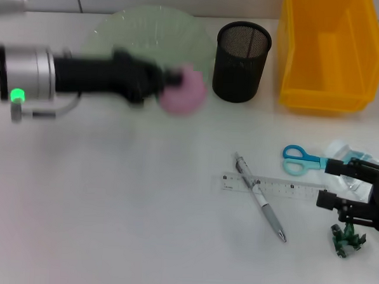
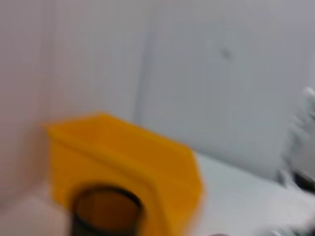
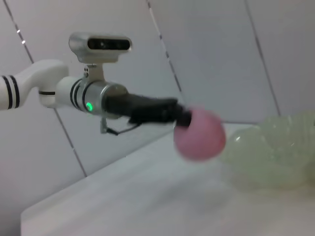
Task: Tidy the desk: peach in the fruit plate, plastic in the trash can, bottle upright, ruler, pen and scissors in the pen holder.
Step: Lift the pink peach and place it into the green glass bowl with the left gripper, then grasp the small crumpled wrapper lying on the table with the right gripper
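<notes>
My left gripper point(image 1: 172, 84) is shut on the pink peach point(image 1: 184, 91) and holds it in the air at the near right edge of the pale green fruit plate point(image 1: 144, 28). The right wrist view shows the peach point(image 3: 199, 133) beside the plate point(image 3: 275, 157). The blue scissors point(image 1: 300, 159), clear ruler point(image 1: 273, 186) and pen point(image 1: 261, 198) lie on the desk at the right. A clear plastic bottle point(image 1: 351, 153) lies behind my right gripper point(image 1: 330, 184), which is open and empty. A small green item point(image 1: 348, 239) lies near it.
The black mesh pen holder point(image 1: 242, 52) stands right of the plate, and the yellow bin point(image 1: 328, 50) stands to its right. Both show in the left wrist view, the holder point(image 2: 106, 211) in front of the bin point(image 2: 128, 162).
</notes>
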Robot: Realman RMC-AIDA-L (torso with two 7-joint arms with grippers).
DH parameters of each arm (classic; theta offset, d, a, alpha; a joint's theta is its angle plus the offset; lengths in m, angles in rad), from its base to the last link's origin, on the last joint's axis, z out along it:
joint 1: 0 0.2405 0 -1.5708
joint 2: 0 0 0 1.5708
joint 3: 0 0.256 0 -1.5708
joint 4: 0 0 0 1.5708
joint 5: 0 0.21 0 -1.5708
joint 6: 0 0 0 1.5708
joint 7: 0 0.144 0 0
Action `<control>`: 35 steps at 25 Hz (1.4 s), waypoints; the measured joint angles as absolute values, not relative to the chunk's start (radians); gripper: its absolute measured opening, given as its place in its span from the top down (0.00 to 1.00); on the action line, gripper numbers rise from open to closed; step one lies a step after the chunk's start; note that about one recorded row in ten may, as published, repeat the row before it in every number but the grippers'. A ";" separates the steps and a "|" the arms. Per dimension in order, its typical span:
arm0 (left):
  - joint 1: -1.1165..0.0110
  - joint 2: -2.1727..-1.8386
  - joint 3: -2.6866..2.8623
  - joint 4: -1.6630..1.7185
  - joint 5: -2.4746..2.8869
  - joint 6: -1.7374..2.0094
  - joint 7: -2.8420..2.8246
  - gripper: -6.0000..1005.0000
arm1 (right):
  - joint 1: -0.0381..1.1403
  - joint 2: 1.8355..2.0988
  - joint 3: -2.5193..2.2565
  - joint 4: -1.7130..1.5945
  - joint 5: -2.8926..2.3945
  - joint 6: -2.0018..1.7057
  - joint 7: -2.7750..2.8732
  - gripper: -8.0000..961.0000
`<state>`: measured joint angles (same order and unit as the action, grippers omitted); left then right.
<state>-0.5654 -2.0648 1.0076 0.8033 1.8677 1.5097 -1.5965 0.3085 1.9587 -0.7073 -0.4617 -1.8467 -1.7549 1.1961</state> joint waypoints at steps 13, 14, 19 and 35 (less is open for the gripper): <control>-0.696 -2.077 0.896 0.675 1.735 0.942 -1.591 0.85 | 0.318 1.995 -0.703 -0.462 -1.852 -1.747 1.182 0.18; -0.696 -2.077 0.896 0.675 1.735 0.942 -1.591 0.83 | 0.318 1.997 -0.703 -0.462 -1.852 -1.745 1.179 0.18; -0.661 -2.075 0.897 0.665 1.620 0.941 -1.557 0.72 | 0.318 2.000 -0.702 -0.462 -1.851 -1.740 1.176 0.18; -0.342 -2.048 0.898 0.667 1.541 1.622 -1.319 0.20 | 0.406 1.995 -0.559 -0.984 -1.951 -1.888 1.772 0.18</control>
